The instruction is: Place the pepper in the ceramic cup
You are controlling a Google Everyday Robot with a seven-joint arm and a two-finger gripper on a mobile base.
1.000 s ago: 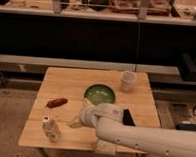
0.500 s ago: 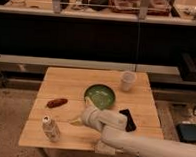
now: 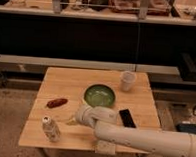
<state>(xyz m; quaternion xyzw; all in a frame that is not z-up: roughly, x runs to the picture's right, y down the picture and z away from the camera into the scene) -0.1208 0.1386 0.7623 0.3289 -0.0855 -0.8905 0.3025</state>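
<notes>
Claw (image 3: 72, 122) is low, mid-left of the frame, over the counter (image 3: 71, 81), spread wide w/ nothing in it. Pepper (image 3: 56, 102) lies on the wood just up-left of it, not touching. Ceramic cup (image 3: 127, 81) stands well apart, upper right. Green bowl (image 3: 99, 96) sits btw them.

Single view. Camera sits high on the near side of the desk (image 3: 66, 81), pitched down and forward. The arm (image 3: 143, 140) enters from bottom right, close under the lens. Mid range: whole desk top in frame, floor (image 3: 9, 112) showing at left, dark shelving unit (image 3: 93, 42) filling the top, beyond the far edge. End effector (image 3: 72, 121) sits low centre-left, over the desk's near half.
</notes>
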